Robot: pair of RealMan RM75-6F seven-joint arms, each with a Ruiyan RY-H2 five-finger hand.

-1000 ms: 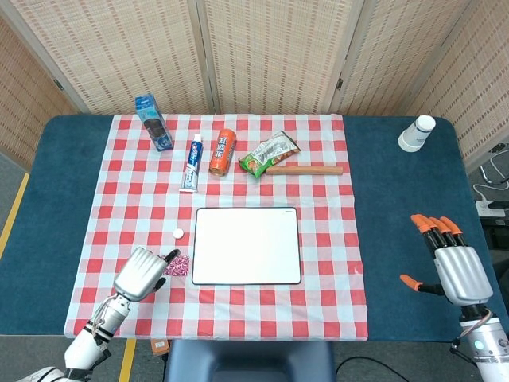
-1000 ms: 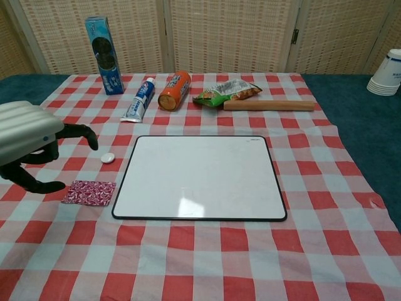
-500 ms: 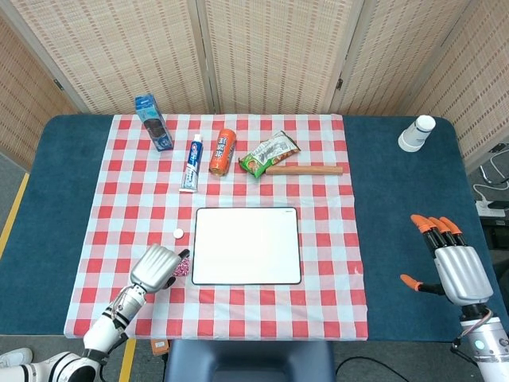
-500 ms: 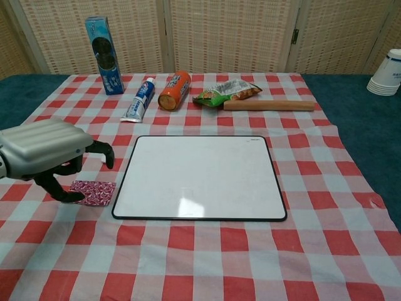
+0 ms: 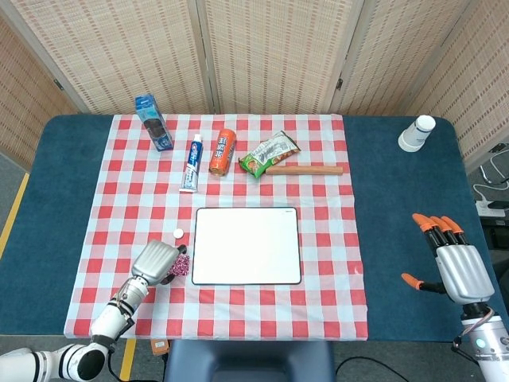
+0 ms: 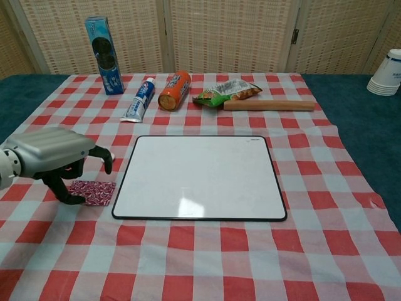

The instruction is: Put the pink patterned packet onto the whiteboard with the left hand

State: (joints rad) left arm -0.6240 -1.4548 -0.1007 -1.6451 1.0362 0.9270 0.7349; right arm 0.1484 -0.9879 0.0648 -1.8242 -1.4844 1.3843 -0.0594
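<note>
Silver left robot hand (image 6: pixel 47 150) black-fingered; right robot hand (image 5: pixel 459 267) orange-tipped.

Looks like lab/test setup, not home. Woven bamboo screens (image 5: pixel 262 52) wall off top of frame; blue-covered table (image 5: pixel 398 207) w/ red-check cloth (image 5: pixel 326 239) at centre; yellow floor tape (image 5: pixel 14 215) at left edge; cables (image 5: pixel 491 195) at right edge.

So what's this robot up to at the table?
Its left hand is reaching down over a small pink patterned packet lying flat on the checked cloth, just left of the whiteboard. Dark fingers touch the packet's near edge, but it is not lifted yet. The whiteboard has nothing on it. The right hand hangs open at the far side, holding nothing.
</note>
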